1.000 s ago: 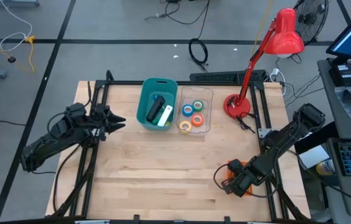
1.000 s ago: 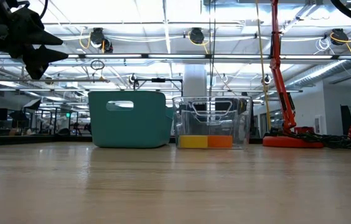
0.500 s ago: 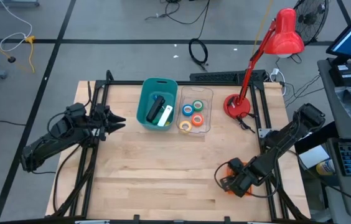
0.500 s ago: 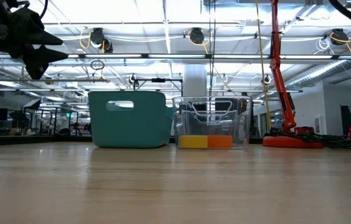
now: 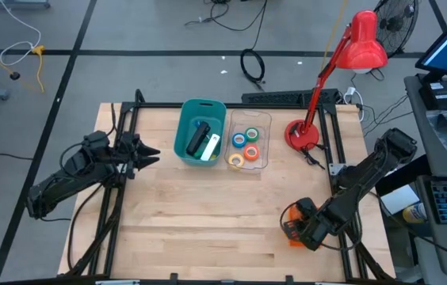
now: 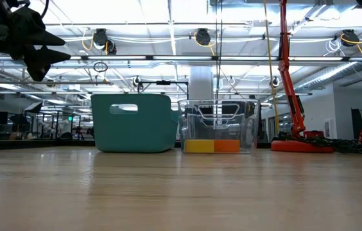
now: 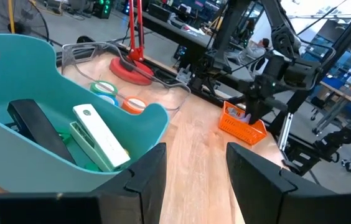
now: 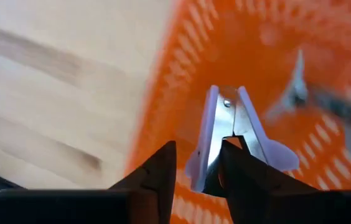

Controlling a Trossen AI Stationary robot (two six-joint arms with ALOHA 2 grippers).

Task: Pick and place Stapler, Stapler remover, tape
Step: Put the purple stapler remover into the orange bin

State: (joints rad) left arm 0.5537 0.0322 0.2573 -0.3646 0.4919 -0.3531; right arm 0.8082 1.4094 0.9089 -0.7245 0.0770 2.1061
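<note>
My right gripper (image 8: 199, 147) points steeply down into an orange mesh basket (image 5: 290, 233) at the table's near right, shut on a lavender-and-metal stapler remover (image 8: 225, 127). My left gripper (image 7: 195, 171) hangs open above the table's left side, pointing toward a teal bin (image 5: 185, 127). The black stapler (image 5: 198, 141) lies slanted in that bin beside a white-and-green bar (image 7: 98, 134). Several tape rolls (image 5: 247, 144) lie in a clear box (image 5: 261, 120) right of the bin. My right gripper pinches the stapler remover at its wide end (image 8: 208, 163), away from the riveted hinge (image 8: 225, 102). The fingers (image 8: 158, 171) come from above, pointing steeply down. I cannot tell whether the remover still rests on the basket floor.
A red desk lamp (image 5: 304, 134) stands at the far right, its arm reaching over the table's far edge. A black frame (image 5: 128, 119) runs along the table's sides. Bare wood (image 5: 208, 214) spans the near middle.
My right gripper has rolled about its own pointing line over the orange basket, and its head has shifted slightly toward the table's far edge.
</note>
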